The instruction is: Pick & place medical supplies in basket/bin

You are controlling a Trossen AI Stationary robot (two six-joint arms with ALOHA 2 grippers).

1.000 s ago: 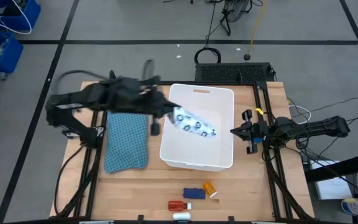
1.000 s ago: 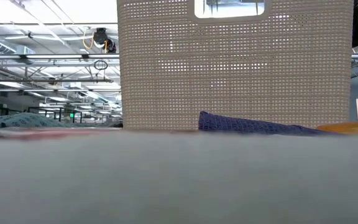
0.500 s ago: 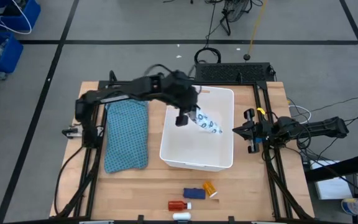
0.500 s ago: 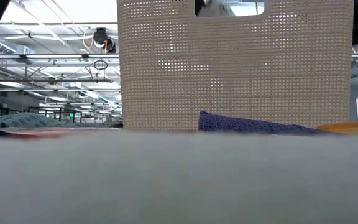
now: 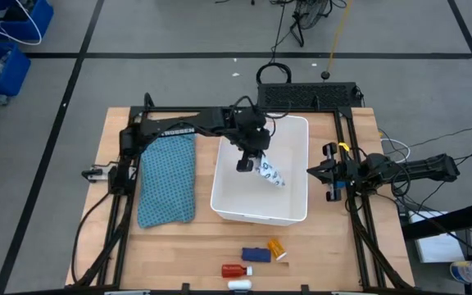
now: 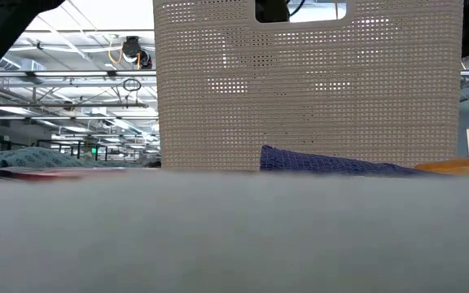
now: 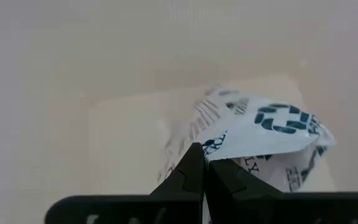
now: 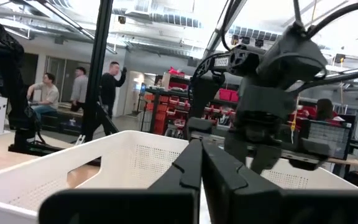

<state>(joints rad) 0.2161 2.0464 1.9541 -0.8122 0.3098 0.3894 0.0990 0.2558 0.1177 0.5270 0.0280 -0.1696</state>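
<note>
My left gripper (image 5: 247,158) reaches over the white tub (image 5: 298,129) and is shut on the flat white printed packet (image 5: 270,173), which also shows in the left wrist view (image 7: 253,134). My right gripper (image 5: 310,173) waits shut beside the tub's right wall. Near the table's near edge lie the orange pill bottle (image 5: 276,247), a blue piece (image 5: 255,254), the red small bottle (image 5: 233,270) and a small white tube (image 5: 239,284). In the low view the tub's perforated wall (image 6: 308,89) stands behind a blue piece (image 6: 324,162). My left gripper pinches the printed packet by one edge (image 7: 211,152) between its two fingers, coming from above and pointing down into the tub. The packet hangs below the fingers, tilted toward the tub's right wall; whether its lower end touches the tub floor I cannot tell.
A teal patterned cloth (image 5: 167,176) lies on the wooden table left of the tub. Black frame rails (image 5: 124,205) run along both sides of the table. People stand in the room behind, in the right wrist view (image 8: 112,84).
My left arm has come down over the tub and slightly rightward, carrying the packet with it. The packet now hangs lower inside the tub and nearer its right wall, more bunched than before. The right arm has kept still.
</note>
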